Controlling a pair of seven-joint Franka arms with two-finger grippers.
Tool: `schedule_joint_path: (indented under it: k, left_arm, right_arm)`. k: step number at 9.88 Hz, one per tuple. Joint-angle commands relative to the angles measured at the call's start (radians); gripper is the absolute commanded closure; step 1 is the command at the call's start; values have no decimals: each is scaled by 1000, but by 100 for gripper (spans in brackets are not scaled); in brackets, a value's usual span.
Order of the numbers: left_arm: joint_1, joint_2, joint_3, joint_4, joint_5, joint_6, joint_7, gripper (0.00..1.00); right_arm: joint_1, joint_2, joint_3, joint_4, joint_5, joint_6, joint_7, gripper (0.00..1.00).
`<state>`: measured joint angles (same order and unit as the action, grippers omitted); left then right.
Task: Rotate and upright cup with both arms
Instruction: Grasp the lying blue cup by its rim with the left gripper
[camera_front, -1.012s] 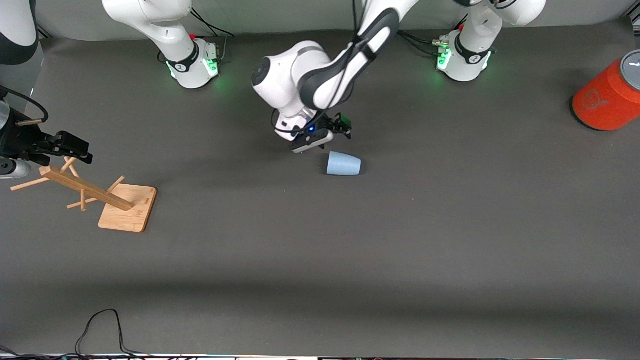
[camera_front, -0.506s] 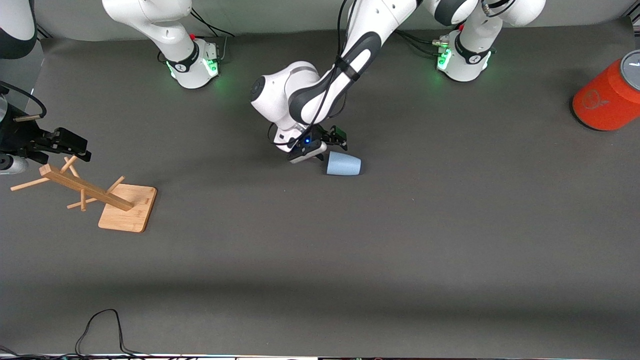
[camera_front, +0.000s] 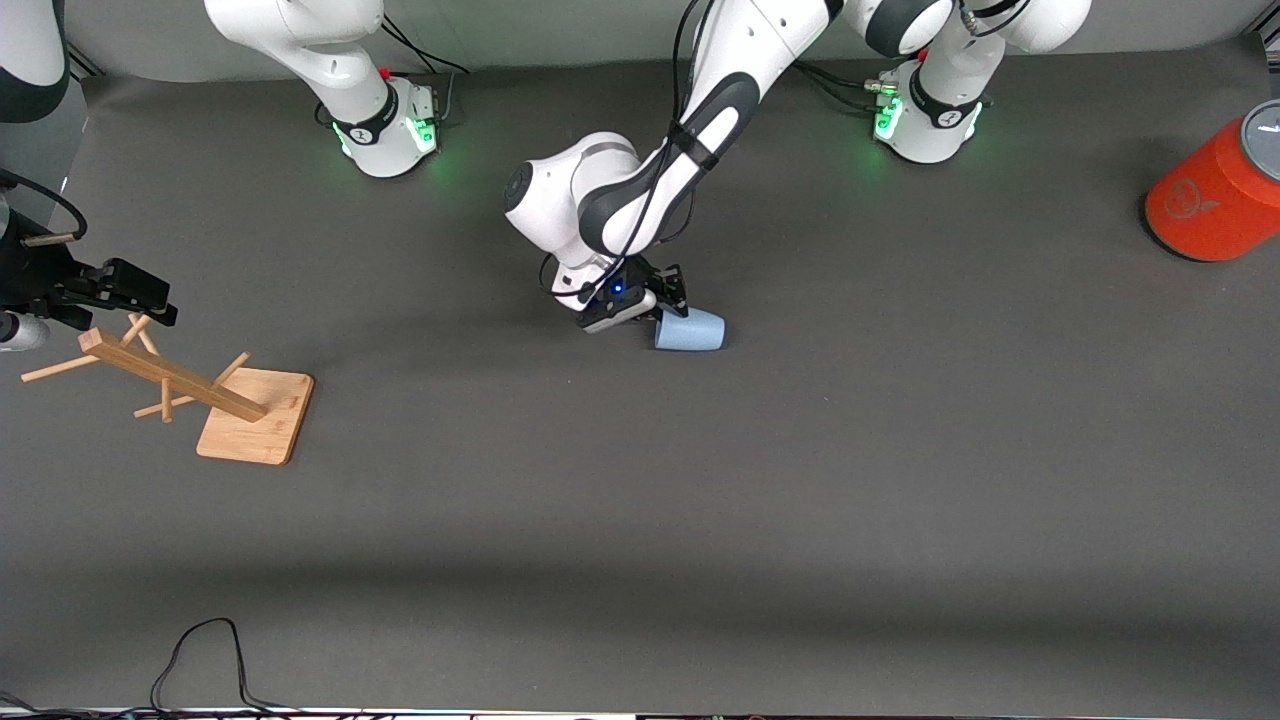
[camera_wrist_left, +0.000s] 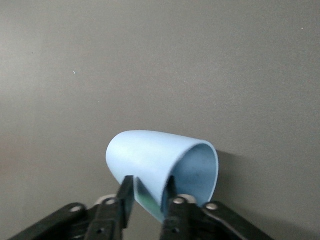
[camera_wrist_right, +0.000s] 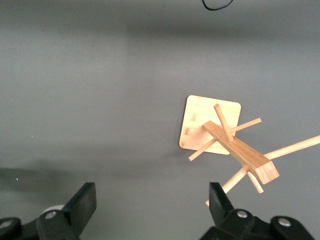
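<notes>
small pale-blue matte cup (camera_front: 690, 330) (camera_wrist_left: 165, 167) lying on its side near the middle of the dark grey table mat (camera_front: 640, 500). left gripper (camera_front: 668, 306) (camera_wrist_left: 148, 196) down at the cup's open end, fingers narrowed on the rim wall, one inside, one outside. right gripper (camera_front: 125, 290) (camera_wrist_right: 152, 200) waiting in the air with fingers spread wide, gripping nothing, over the wooden peg rack on its square base (camera_front: 200, 392) (camera_wrist_right: 225, 137) at the right arm's end. orange cylinder with grey top (camera_front: 1215, 195) at the left arm's end.
</notes>
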<state>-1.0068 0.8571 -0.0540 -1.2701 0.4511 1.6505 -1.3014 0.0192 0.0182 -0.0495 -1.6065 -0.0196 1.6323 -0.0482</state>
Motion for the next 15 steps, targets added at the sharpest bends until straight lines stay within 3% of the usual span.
schedule_joint_path:
  k: [1,4,6,8,10,13,15]
  left_arm:
    - [-12,19,11,38,9,-1,-16,100]
    - [31,-27,3,41,-43,-18,35,100]
    - [104,-114,3,38,-202,-21,135,100]
    - [180,-206,3,-36,-296,-35,250,100]
    - [256,-280,3,-173,-403,55,300,100]
    - [313,-461,3,-502,-609,343,409,100]
    - [310,-501,3,-599,-685,457,360,100]
  right_arm:
    - [-7,-18,7,-18,-3,17,-24,0]
    - [-8,-9,3,-15,-5,20,-27,0]
    - [-7,-11,3,-12,-5,20,-16,0]
    - [-7,-8,3,-9,-3,20,-13,0]
    - [-7,3,5,3,-3,18,-13,0]
    - [-5,5,8,5,-2,18,-12,0]
    - [-5,8,8,5,0,18,-12,0]
